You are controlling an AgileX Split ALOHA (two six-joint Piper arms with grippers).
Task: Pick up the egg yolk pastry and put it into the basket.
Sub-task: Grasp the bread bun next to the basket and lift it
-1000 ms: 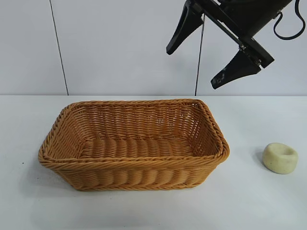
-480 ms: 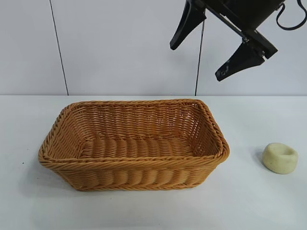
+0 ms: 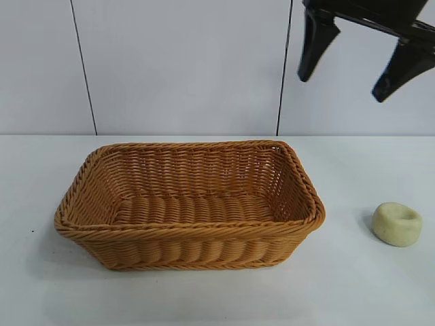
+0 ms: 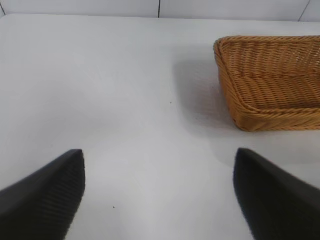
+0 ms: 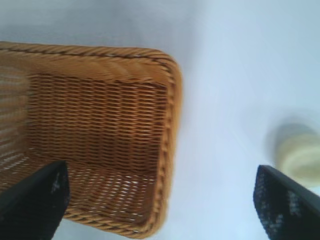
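Right gripper (image 3: 353, 58) high above the table (image 3: 353, 292), jaws spread wide, holding nothing; egg yolk pastry (image 3: 397, 224) lies on the table, well apart from the basket (image 3: 190, 204); left gripper (image 4: 160, 195) parked, likewise wide and empty. Likely risk: an off-centre descent tips or nudges the small puck away.

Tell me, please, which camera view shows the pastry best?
The exterior view: the pastry sits whole and sharp on the table, right of the basket, its top dent visible. The right wrist view shows it blurred, partly behind a finger. The left wrist view does not show it.
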